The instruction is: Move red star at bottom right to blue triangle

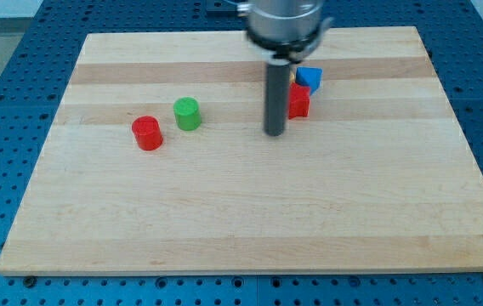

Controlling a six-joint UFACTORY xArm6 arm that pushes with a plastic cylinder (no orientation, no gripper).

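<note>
The red star (299,101) lies on the wooden board, right of centre near the view's top, partly hidden by my rod. The blue triangle (310,77) sits just above and to the right of it, touching or nearly touching it. A sliver of yellow shows between them, behind the rod. My tip (275,133) rests on the board just left of and slightly below the red star, close to it.
A green cylinder (187,113) and a red cylinder (147,133) stand left of centre, well to the left of my tip. The wooden board (241,221) lies on a blue perforated table.
</note>
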